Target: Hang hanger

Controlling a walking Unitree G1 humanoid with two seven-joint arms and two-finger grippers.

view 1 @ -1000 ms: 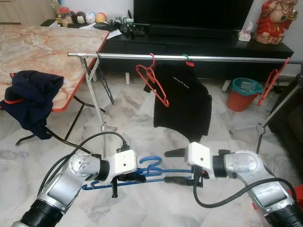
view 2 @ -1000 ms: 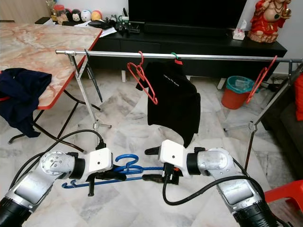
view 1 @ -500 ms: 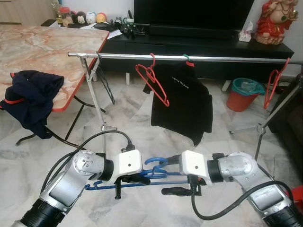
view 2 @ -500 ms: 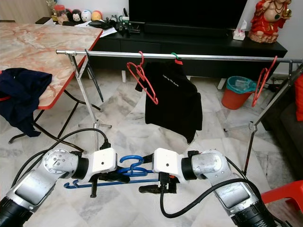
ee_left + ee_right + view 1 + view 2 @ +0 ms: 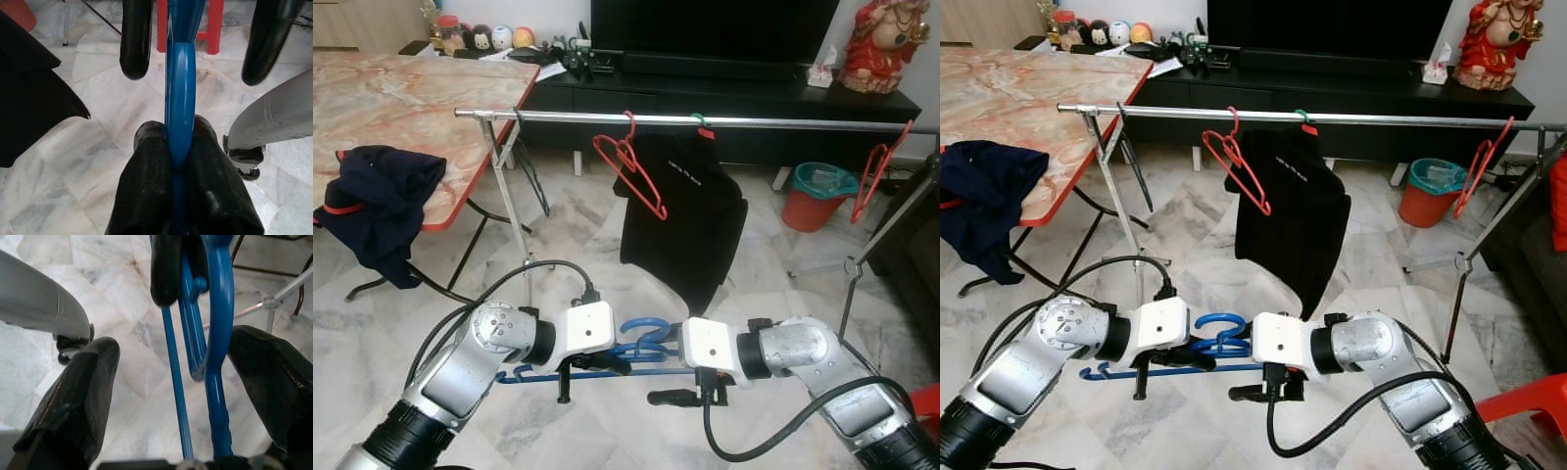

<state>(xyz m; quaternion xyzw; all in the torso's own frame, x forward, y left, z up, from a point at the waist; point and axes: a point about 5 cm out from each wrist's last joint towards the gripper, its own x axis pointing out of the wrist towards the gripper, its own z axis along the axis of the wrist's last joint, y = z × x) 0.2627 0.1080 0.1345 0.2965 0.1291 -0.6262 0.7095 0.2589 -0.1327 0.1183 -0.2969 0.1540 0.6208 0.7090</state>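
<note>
Pinching blue hanger (image 5: 180,93): left gripper (image 5: 597,362); right gripper (image 5: 195,382) fingers wide; shirt print unreadable

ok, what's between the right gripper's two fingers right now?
The blue hanger: in the right wrist view its hook and wires run through the gap of the right gripper, whose fingers stand wide apart, while the left gripper pinches it.

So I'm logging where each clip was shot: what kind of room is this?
Most likely a home living room: a large television on a low black TV cabinet, a marble-topped folding table, and a metal clothes rail standing on the tiled floor.
</note>
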